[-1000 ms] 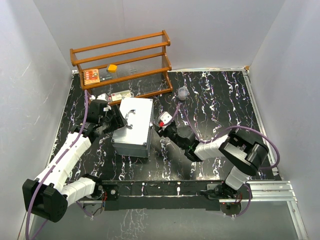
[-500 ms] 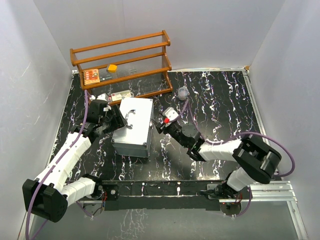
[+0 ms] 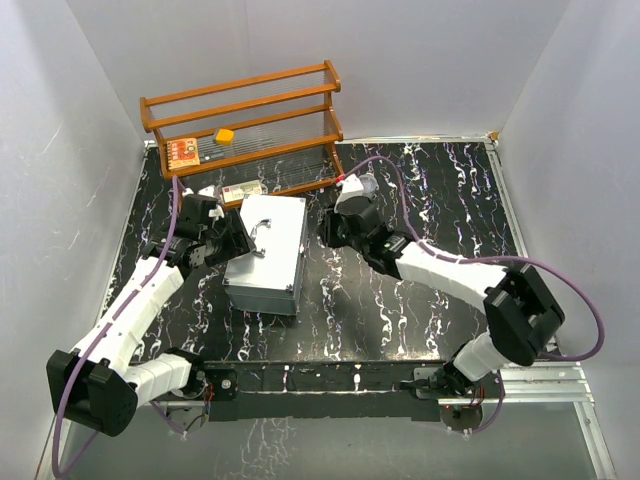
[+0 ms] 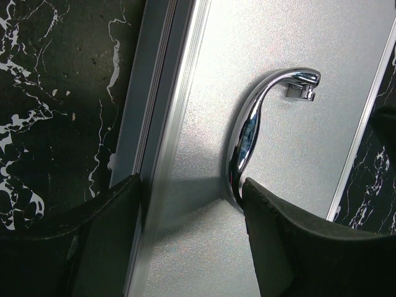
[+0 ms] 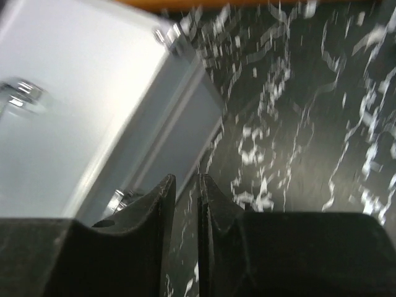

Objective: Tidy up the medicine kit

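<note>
Left gripper [image 4: 190,185] wide, seemingly against handle [image 4: 243,133]

Your medicine kit [image 4: 322,142] is matt, fine-grained silver metal, but the handle [image 4: 247,136] is mirror-shiny chrome. The table [image 3: 440,190] looks like smooth black marble with white veins. The rack [image 3: 240,82] at 11 o'clock is varnished brown wood. The left gripper [image 4: 190,182] has matt black fingers [image 4: 297,247].

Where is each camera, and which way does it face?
Top external: above and behind the bases, looking down on the table; left arm and right arm show.
Left wrist: over the kit, looking down at its handle; open left gripper shows.
Right wrist: low, facing the kit's side; shut right gripper shows.
Shared: all see the kit.
</note>
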